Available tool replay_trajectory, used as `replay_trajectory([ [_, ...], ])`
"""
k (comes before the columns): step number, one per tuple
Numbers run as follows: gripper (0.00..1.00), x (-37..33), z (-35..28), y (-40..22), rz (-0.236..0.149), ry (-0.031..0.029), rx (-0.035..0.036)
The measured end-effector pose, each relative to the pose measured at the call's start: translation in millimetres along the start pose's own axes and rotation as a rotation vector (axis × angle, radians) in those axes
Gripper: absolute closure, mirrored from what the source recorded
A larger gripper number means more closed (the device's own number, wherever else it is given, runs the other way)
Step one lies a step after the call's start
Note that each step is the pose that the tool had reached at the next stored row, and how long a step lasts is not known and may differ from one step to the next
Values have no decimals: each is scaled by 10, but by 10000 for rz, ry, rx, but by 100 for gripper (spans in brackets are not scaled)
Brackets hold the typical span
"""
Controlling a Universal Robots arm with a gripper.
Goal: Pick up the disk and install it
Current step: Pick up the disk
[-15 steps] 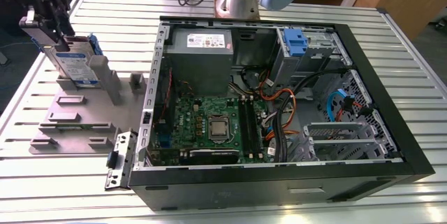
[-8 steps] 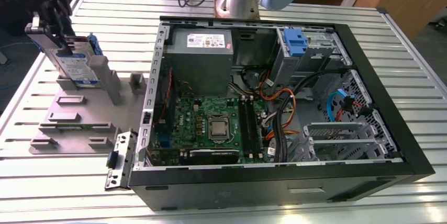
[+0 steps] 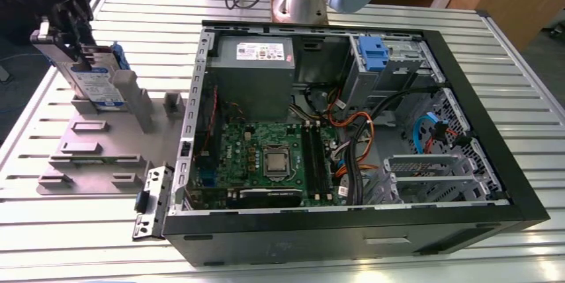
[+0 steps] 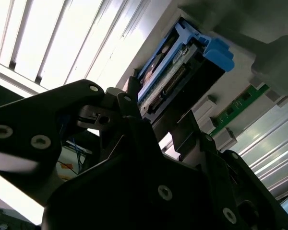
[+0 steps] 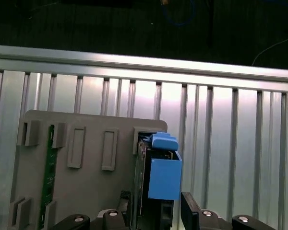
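Disk [image 3: 91,79] not yet installed: well apart from the open computer case [image 3: 353,223] on the desk [image 3: 530,65], it stands upright at the grey fixture [image 3: 88,164] on the exterior view's left, the gripper's [image 3: 75,48] fingers [image 5: 188,209] apparently clamped on its faces; carrying and seating remain.

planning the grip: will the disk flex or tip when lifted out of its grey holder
Probably stiff: the disk looks like a flat metal slab in a blue plastic frame. Likely heavy for its size, being metal. Standing on edge in the grey holder, it may tip if nudged sideways.
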State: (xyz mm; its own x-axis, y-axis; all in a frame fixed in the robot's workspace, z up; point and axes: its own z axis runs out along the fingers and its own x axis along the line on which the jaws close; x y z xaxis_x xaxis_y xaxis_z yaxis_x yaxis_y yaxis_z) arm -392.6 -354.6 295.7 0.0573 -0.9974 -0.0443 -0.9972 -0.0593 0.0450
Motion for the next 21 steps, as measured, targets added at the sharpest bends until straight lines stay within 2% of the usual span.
replay_trajectory([
  [4,47,-2,-36,2,0,1,-2],
  [15,47,-1,-40,-8,141,0,6],
  [21,47,-1,-39,-8,141,-6,63],
])
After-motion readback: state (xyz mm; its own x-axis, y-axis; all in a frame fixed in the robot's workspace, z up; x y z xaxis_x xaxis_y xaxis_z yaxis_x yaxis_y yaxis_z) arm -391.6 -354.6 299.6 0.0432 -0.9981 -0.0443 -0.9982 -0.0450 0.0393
